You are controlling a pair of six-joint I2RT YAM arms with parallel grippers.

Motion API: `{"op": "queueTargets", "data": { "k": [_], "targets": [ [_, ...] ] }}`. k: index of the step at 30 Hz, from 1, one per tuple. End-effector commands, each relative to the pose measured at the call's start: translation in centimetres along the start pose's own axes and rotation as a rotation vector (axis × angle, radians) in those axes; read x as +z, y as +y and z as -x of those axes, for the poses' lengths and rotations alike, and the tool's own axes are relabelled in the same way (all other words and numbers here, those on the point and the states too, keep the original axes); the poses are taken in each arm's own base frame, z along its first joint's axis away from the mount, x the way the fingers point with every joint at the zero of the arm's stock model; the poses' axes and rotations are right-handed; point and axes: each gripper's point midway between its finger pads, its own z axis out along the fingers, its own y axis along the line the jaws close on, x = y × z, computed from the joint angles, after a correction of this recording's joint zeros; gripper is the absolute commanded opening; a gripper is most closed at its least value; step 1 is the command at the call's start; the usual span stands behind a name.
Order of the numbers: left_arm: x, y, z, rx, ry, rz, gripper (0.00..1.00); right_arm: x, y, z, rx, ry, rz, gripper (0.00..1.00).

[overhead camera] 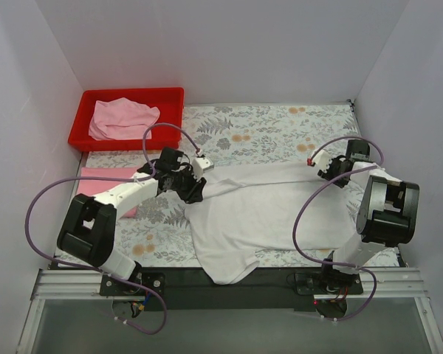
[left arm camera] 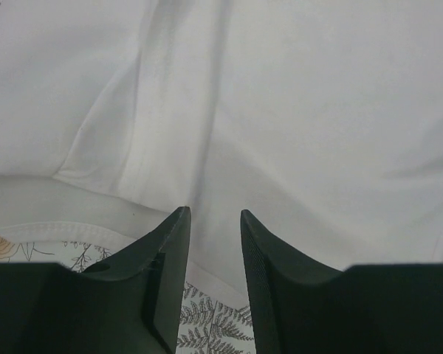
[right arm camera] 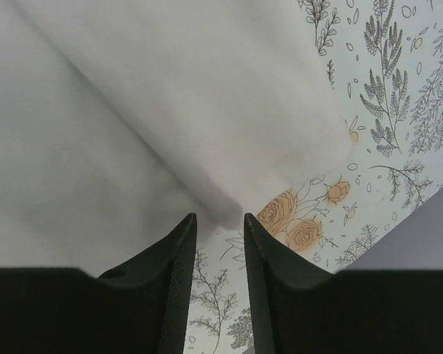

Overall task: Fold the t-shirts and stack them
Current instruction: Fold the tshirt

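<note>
Has the white t-shirt [overhead camera: 266,214] under the left gripper [left arm camera: 212,215] and right gripper [right arm camera: 219,217], jaws partly open. Bends both arms low over the table [overhead camera: 280,125], shirt spread between. Has a crumpled pink shirt [overhead camera: 122,118] in the red bin [overhead camera: 133,92], a folded pink shirt [overhead camera: 103,178] nearby

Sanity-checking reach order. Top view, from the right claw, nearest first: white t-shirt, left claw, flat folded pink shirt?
1. white fabric t-shirt, just below the right claw, mid-table.
2. left claw, at the t-shirt's left edge.
3. flat folded pink shirt, far left, partly under the left arm.
</note>
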Motion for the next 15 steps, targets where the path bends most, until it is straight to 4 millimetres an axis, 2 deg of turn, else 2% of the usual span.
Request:
{"op": "queueTargets", "data": {
  "k": [1,4,5,6,7,9,12,15],
  "targets": [
    [-2.6,-1.7,5.1,0.042,-0.122,-0.074,0.34,-2.8,-0.1,1.9,0.021,-0.060,0.036,0.39],
    [-2.3,-1.2,7.3,-0.041,-0.141,-0.082,0.36,-4.6,-1.6,4.6,0.107,-0.150,0.054,0.42],
    [-2.0,-0.9,7.7,-0.068,-0.143,-0.078,0.39,-4.9,-0.5,5.0,0.153,-0.156,0.118,0.41],
    [-0.9,-0.5,7.5,-0.109,-0.119,-0.084,0.39,-5.7,-1.9,6.5,0.180,-0.206,0.115,0.41],
    [-0.7,0.0,8.5,-0.146,-0.127,-0.074,0.41,-6.0,-1.9,7.2,0.253,-0.218,0.134,0.40],
    [0.6,0.8,8.2,-0.215,-0.096,-0.072,0.43,-6.1,-1.2,8.4,0.327,-0.230,0.206,0.39],
    [1.7,1.7,7.5,-0.287,-0.060,-0.049,0.43,-6.6,-1.4,12.5,0.434,-0.305,0.260,0.38],
    [1.8,2.5,6.9,-0.341,-0.038,-0.019,0.43,-6.4,0.4,16.7,0.504,-0.353,0.363,0.38]
  ]
}}
